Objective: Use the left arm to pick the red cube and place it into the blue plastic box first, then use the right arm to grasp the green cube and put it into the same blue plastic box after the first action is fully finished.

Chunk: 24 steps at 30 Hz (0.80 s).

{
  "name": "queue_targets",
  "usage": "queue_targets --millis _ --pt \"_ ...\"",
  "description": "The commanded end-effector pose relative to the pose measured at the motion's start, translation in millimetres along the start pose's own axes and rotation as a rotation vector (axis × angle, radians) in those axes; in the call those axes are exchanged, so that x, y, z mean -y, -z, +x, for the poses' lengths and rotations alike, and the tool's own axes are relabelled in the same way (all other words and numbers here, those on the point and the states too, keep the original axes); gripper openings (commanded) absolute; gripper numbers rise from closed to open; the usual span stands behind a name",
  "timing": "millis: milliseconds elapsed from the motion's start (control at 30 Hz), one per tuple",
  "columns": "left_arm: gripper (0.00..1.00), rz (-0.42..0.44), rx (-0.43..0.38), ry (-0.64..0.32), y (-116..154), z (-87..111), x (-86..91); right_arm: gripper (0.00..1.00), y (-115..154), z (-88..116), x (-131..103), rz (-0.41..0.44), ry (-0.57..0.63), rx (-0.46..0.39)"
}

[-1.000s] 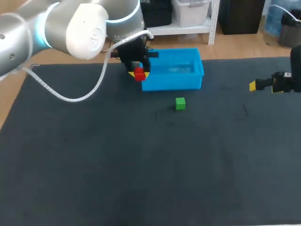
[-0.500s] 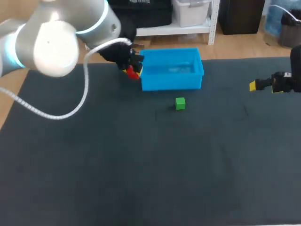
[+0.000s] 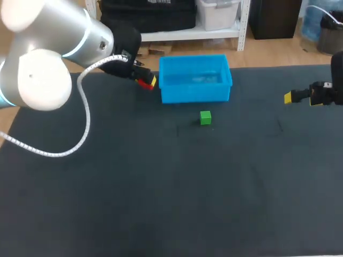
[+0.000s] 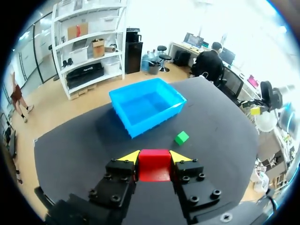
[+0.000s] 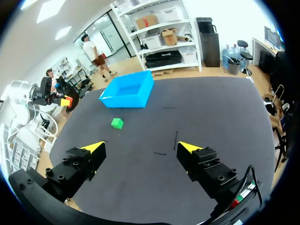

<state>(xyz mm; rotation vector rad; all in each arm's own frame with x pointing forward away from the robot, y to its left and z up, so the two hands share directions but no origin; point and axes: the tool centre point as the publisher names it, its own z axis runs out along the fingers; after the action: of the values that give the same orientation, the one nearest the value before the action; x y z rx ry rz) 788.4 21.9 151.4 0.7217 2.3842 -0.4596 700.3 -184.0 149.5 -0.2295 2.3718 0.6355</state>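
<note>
My left gripper (image 3: 147, 81) (image 4: 153, 156) is shut on the red cube (image 3: 145, 82) (image 4: 153, 165) and holds it in the air just left of the blue plastic box (image 3: 195, 78) (image 4: 146, 105) (image 5: 128, 90). The box looks empty. On the dark mat in front of the box lies the green cube (image 3: 205, 118) (image 4: 182, 137) (image 5: 117, 123). My right gripper (image 3: 288, 97) (image 5: 141, 149) hangs open at the table's right side, well apart from both cubes. The right wrist view also catches the left gripper (image 5: 65, 100) with the red cube to the left of the box.
The table (image 3: 161, 187) is covered by a dark mat with a few faint marks near its middle (image 5: 176, 139). Nothing else stands on it besides the box and the cubes.
My left arm has swung left and tilted, carrying the red cube from the box's front left corner to a spot left of the box. The right arm and the green cube have stayed put.
</note>
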Motion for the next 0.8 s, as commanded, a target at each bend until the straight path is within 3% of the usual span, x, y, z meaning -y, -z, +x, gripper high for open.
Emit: queue_targets --millis 33,333,800 --pt "0.0 0.029 0.008 -0.008 -4.8 -1.2 -3.1 1.0 0.4 0.0 0.6 -0.002 0.001 -0.001" --pt "0.0 0.054 0.017 -0.056 -23.9 -21.5 -15.7 1.0 0.4 0.0 0.6 -0.002 0.001 -0.001" --pt "0.0 0.071 0.035 -0.126 -86.0 -72.5 -39.0 1.0 0.4 0.0 0.6 -0.002 0.001 -0.001"
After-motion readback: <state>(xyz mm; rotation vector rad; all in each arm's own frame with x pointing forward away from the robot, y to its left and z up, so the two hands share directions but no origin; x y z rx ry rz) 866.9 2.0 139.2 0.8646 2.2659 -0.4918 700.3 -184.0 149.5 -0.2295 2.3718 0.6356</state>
